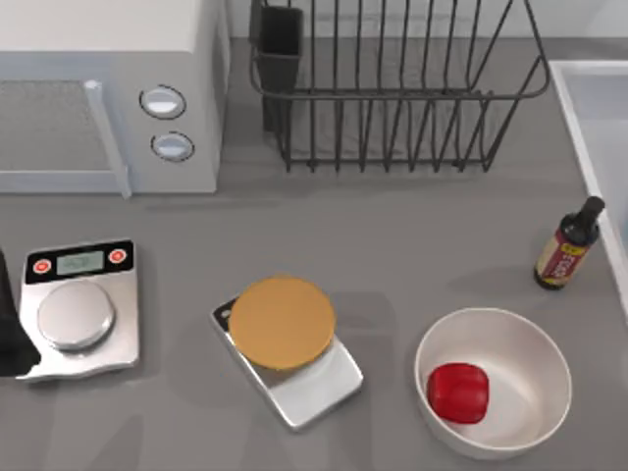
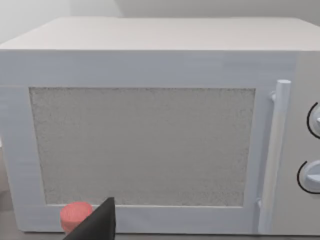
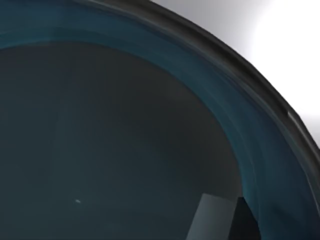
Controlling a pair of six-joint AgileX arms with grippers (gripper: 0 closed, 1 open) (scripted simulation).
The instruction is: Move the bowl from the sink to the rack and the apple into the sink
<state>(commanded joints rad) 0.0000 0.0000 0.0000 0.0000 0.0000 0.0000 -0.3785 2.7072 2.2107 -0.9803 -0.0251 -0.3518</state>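
The teal-blue bowl (image 3: 125, 140) is seen from very close in the right wrist view, its dark rim curving across and a pale surface beyond it. My right gripper (image 3: 220, 222) sits low inside or just over the bowl. The red apple (image 1: 458, 392) lies in a plain white bowl (image 1: 530, 334) at the front right of the table. At the back middle stands the black wire rack (image 1: 392, 93), with its dark cutlery cup (image 1: 281, 44) on the left corner. The sink's white rim (image 1: 577, 128) runs down the right edge. My left arm (image 1: 10, 334) rests at the far left edge.
A white microwave (image 1: 108, 88) fills the back left and faces the left wrist camera (image 2: 150, 145). Two scales stand in front: one with a steel pan (image 1: 78, 309), one topped by a tan disc (image 1: 283, 322). A dark bottle (image 1: 566, 247) stands near the sink rim.
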